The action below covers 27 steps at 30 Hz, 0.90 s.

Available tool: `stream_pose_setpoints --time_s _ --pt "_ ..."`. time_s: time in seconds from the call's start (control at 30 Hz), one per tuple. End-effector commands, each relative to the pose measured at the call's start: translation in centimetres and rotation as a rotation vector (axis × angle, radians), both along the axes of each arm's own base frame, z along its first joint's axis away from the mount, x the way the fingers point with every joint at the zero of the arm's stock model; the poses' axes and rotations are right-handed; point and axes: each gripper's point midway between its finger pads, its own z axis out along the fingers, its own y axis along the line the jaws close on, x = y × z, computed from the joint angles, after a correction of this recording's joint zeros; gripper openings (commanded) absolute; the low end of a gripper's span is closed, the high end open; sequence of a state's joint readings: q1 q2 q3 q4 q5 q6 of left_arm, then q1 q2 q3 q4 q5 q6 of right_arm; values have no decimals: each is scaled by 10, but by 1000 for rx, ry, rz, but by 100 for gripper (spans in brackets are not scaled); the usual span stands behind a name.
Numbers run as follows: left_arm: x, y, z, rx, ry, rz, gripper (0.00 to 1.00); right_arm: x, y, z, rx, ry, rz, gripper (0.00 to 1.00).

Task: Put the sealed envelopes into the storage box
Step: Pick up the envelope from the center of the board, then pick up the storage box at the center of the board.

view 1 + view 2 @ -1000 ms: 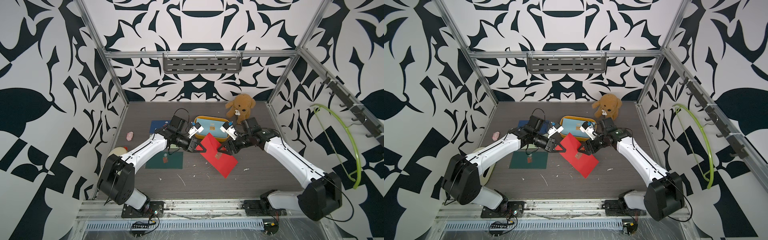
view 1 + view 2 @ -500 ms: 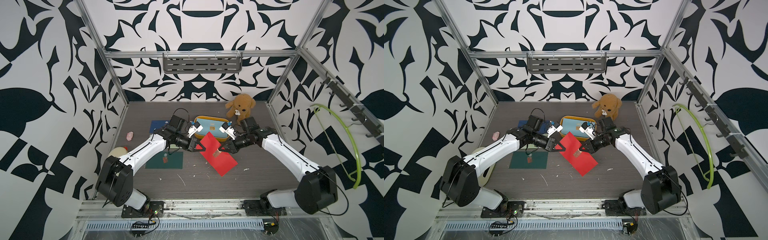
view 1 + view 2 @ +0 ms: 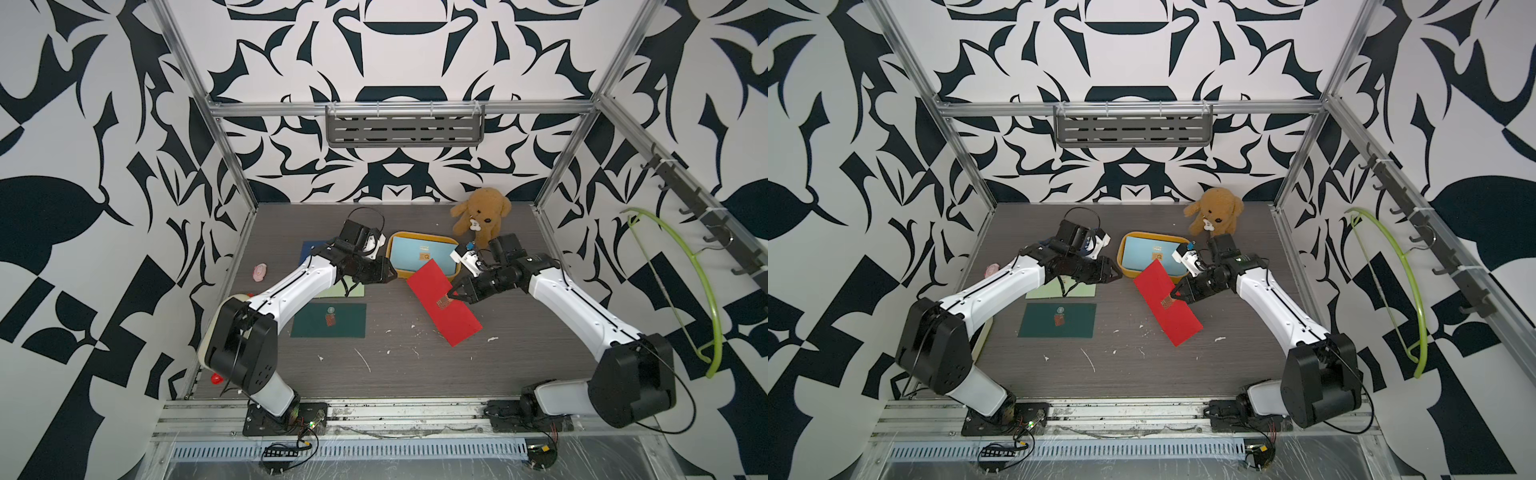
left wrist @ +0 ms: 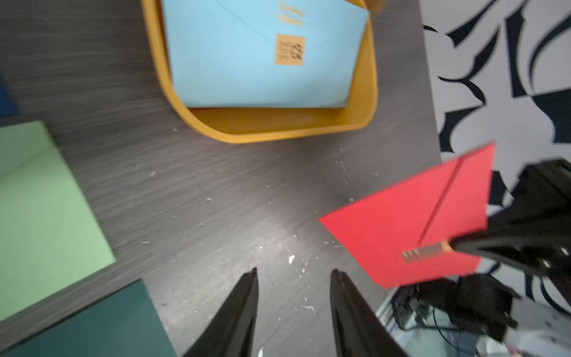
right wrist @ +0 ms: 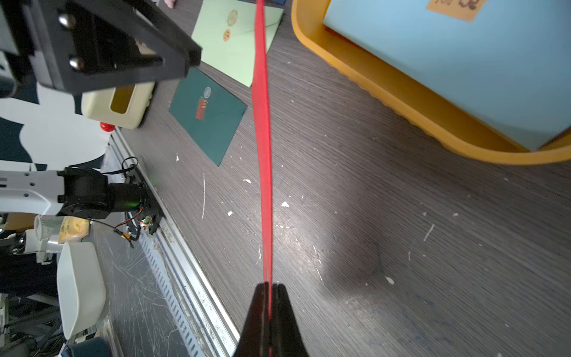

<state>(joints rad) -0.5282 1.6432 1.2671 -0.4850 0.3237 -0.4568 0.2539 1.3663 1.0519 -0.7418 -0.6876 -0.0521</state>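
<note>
In both top views I see the right gripper [image 3: 455, 296] pinching the red envelope [image 3: 434, 286] on its right-hand long edge, beside the gold sticker, a little right of the frame's middle. The envelope hangs tilted above the table [image 3: 415, 374]. In the picture its upper corner covers the near right rim of the yellow box [image 3: 392, 253], and its lower corner points toward the lower right. The box sits just below the frame's centre and holds a light blue envelope [image 3: 415, 253] lying flat. The left gripper [image 3: 391, 274] is just left of the red envelope and apart from it, by the box's near left corner. From up here I cannot judge its gap. A light green envelope [image 3: 355, 290] and a dark green envelope [image 3: 328, 322] lie flat on the table left of centre, and a stuffed dog [image 3: 480, 214] sits behind the box. On the left wrist view, the left gripper [image 4: 293, 272] has its fingers spread with only bare table between them. The red envelope [image 4: 401, 222] hangs off to one side, clear of them, and the box [image 4: 262, 129] lies ahead of the tips. On the right wrist view, the right gripper [image 5: 268, 287] is pressed together on the red envelope [image 5: 262, 123], which I see edge-on as a thin strip running away from the tips. The box [image 5: 401, 89] is on one side of the strip and the two green envelopes are on the other.
</note>
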Motion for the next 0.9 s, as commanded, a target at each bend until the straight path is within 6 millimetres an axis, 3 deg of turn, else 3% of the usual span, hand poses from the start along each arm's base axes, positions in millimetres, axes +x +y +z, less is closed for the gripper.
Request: stream_pose_setpoints --time_s 0.0,0.17,0.27,0.37,0.87 --pt "31 19 -18 118 22 192 46 10 -11 11 -66 -26 -84 0" --pt "65 14 -32 144 10 279 47 16 -20 14 -104 -20 -175 0" --pt "78 3 -40 130 22 277 47 16 -20 16 -94 -7 -197 0" --pt "87 6 -51 166 24 308 47 14 -20 17 -90 -5 -197 0" --pt "98 3 -86 230 50 282 43 4 -12 33 -68 -11 -149 0"
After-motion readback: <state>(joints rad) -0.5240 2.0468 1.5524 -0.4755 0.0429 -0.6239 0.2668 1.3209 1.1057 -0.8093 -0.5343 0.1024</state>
